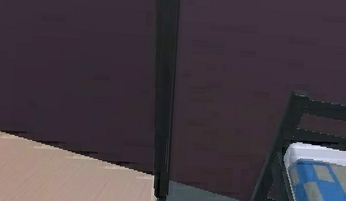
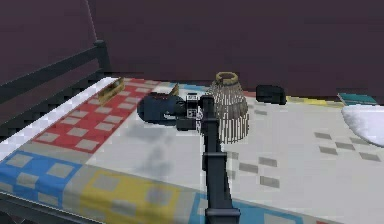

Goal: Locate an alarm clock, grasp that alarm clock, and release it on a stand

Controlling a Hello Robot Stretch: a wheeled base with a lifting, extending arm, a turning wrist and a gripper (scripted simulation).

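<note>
Bed point(image 2: 290, 150): patchwork quilt, dark frame.
Arm point(image 2: 215, 170): rises over the quilt.
Wire basket point(image 2: 232, 115): on the bed, beside the arm's end.
Gripper point(image 2: 148, 108): over the quilt; cannot tell whether it holds anything.
Dark block point(image 2: 270, 94): perhaps the alarm clock, at the bed's far edge.

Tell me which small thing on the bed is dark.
The small dark block at the far edge of the bed, just right of the wicker basket. The flat thing further right is teal; the flat one at the left is yellowish.

Patchwork bed point(image 2: 290, 155); wicker basket point(image 2: 231, 110); small dark object point(image 2: 270, 94); pillow point(image 2: 366, 124)
</note>
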